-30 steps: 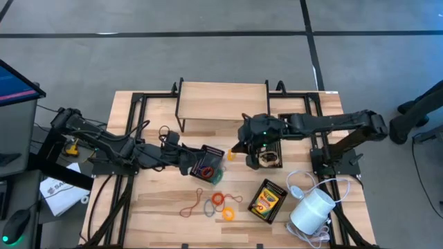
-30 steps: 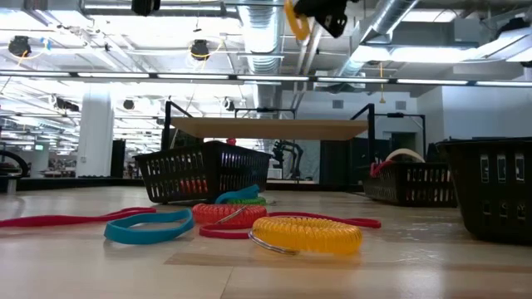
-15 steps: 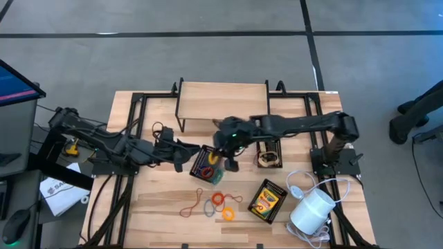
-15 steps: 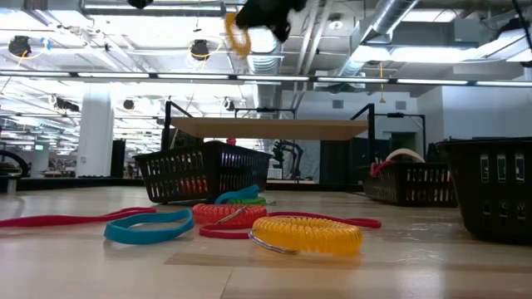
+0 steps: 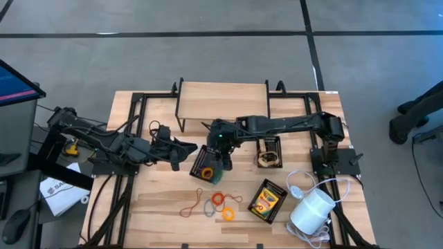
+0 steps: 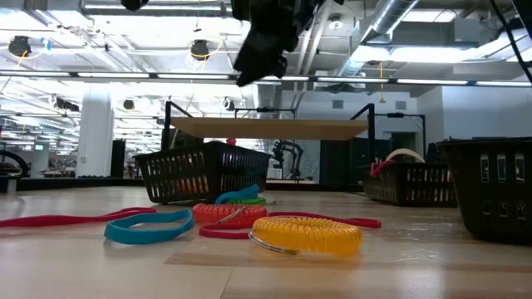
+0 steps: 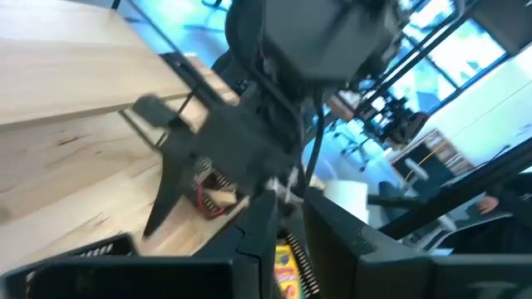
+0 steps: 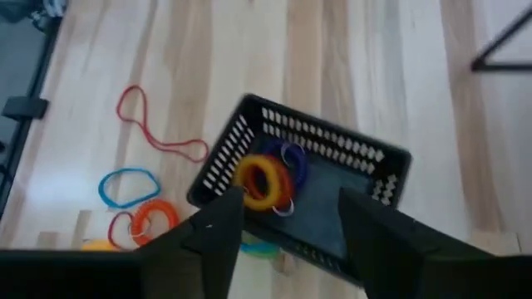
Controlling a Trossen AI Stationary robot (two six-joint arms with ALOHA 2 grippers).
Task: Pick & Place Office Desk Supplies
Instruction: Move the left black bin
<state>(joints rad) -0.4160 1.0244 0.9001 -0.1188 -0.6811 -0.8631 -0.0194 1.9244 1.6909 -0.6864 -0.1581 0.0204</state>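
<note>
The supplies are thin coloured loops and a crayon box [image 5: 266,200]. On the bare wood near the front edge lie a yellow coil [image 6: 306,234], an orange coil [image 6: 223,215], a blue band [image 6: 150,226] and a long red loop [image 8: 158,124]; the crayon box lies flat to their right, beside a white cylinder [image 5: 311,209].

A black mesh tray [image 8: 301,188] at the table's middle holds a yellow ring [image 8: 261,184] with purple and red loops under it. A second tray [image 5: 268,152] to its right holds a pale loop.

The right gripper [image 8: 287,218] hangs directly over the middle tray, its fingers apart and empty; a second ago it carried the yellow ring high between the two trays. The left gripper [image 5: 195,146] sits just left of that tray, fingers nearly together on nothing, having pulled back slightly.
</note>
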